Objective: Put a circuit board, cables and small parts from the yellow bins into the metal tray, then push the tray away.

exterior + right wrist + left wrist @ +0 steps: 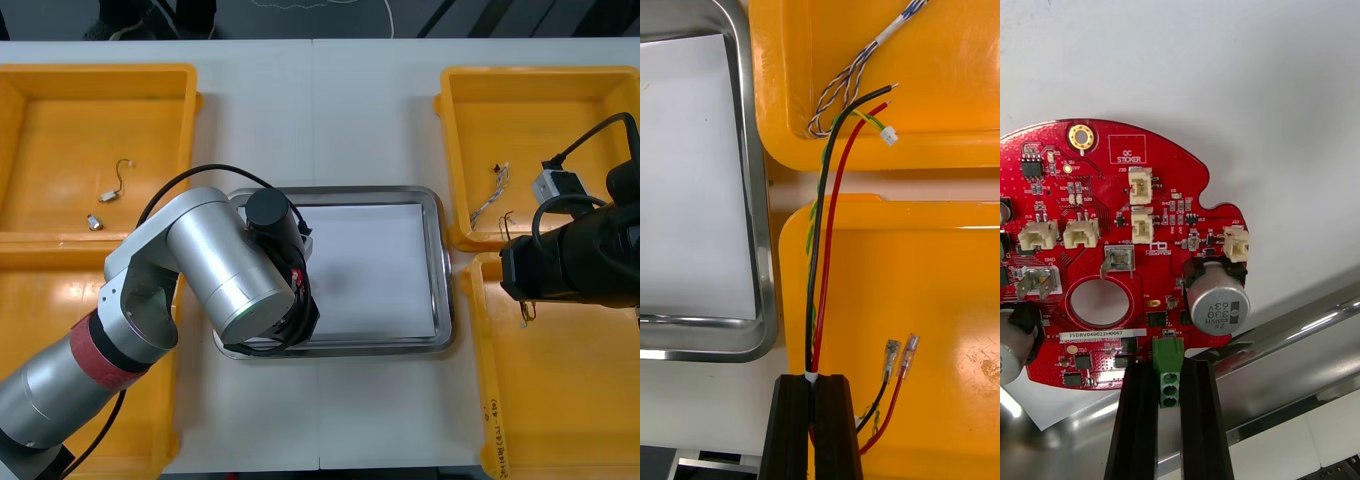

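Circuit board [1112,196] in left gripper [1168,373]

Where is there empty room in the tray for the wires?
In the metal tray, the white middle and right side, between the left arm and the right rim, are bare. Its left end is crowded: the left tool grips the circuit board there. The right tool holds the cables over the right yellow bins.

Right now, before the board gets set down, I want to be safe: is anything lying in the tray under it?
Nothing visible. The left gripper holds the circuit board over the tray's bare white inside, near its rim. The right gripper holds its cables off over the yellow bins.
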